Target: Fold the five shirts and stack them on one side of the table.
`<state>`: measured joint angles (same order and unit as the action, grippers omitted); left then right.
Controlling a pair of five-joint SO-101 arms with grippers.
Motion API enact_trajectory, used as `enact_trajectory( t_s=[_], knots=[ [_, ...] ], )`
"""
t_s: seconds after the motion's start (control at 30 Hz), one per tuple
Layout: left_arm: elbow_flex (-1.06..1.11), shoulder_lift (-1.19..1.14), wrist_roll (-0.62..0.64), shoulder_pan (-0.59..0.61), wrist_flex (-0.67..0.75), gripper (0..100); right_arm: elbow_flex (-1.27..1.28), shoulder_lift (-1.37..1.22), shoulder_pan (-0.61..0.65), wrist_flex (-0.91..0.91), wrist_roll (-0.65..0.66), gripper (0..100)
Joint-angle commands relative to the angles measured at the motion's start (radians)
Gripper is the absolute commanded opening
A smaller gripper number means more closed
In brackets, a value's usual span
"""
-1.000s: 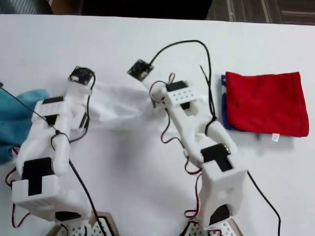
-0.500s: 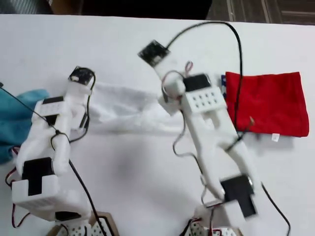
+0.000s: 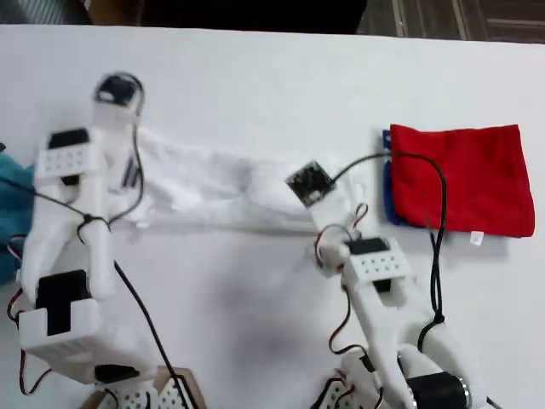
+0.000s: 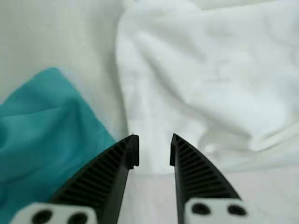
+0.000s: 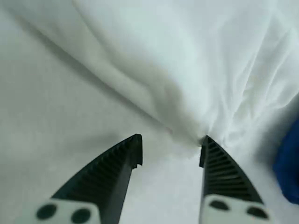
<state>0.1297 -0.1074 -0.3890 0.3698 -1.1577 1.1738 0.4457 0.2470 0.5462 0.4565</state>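
The white shirt (image 3: 213,183) lies across the middle of the high view, its long axis left to right. My left gripper (image 4: 153,150) is at its left end, my right gripper (image 5: 170,148) at its right end. Both have jaws apart and hold nothing.

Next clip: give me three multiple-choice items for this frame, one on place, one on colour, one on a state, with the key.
1. The red shirt lies:
A) on bare table
B) on a blue shirt
C) inside a box
2. The long stretched-out shirt is:
A) red
B) teal
C) white
3. The right claw is:
A) open
B) shut on cloth
C) shut, empty

Key:
1 B, a blue edge shows beneath it.
2 C, the white shirt is pulled out lengthwise.
3 A, its jaws stand apart.
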Motion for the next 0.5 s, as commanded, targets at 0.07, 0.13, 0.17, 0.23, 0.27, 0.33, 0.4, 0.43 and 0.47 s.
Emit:
enact_trajectory(
  t_s=[0.07,0.13,0.17,0.23,0.27,0.33,0.4,0.43,0.47],
  knots=[
    [-0.162,0.02,0.006,0.066,-0.066,25,0.014,0.028,-0.005,-0.077,-0.025,21.1],
    [-0.162,-0.002,0.011,0.068,-0.049,27,0.014,0.028,-0.004,-0.077,-0.025,21.1],
    [-0.17,-0.026,0.026,0.068,-0.046,27,0.014,0.028,-0.004,-0.077,-0.025,21.1],
    [-0.196,-0.092,0.055,0.069,-0.041,27,0.014,0.028,-0.004,-0.079,-0.025,21.1],
    [-0.216,-0.135,0.068,0.069,-0.043,27,0.014,0.028,-0.004,-0.079,-0.025,21.1],
    [-0.285,-0.232,0.095,0.069,-0.071,27,0.014,0.028,-0.004,-0.079,-0.025,21.1],
    [-0.39,-0.33,0.11,0.066,-0.126,27,0.012,0.028,-0.002,-0.079,-0.025,21.1],
    [-0.452,-0.374,0.114,0.064,-0.153,27,0.012,0.028,0.005,-0.079,-0.025,21.1],
    [-0.518,-0.42,0.115,0.064,-0.183,27,0.012,0.028,0.016,-0.079,-0.025,21.1]
  ],
)
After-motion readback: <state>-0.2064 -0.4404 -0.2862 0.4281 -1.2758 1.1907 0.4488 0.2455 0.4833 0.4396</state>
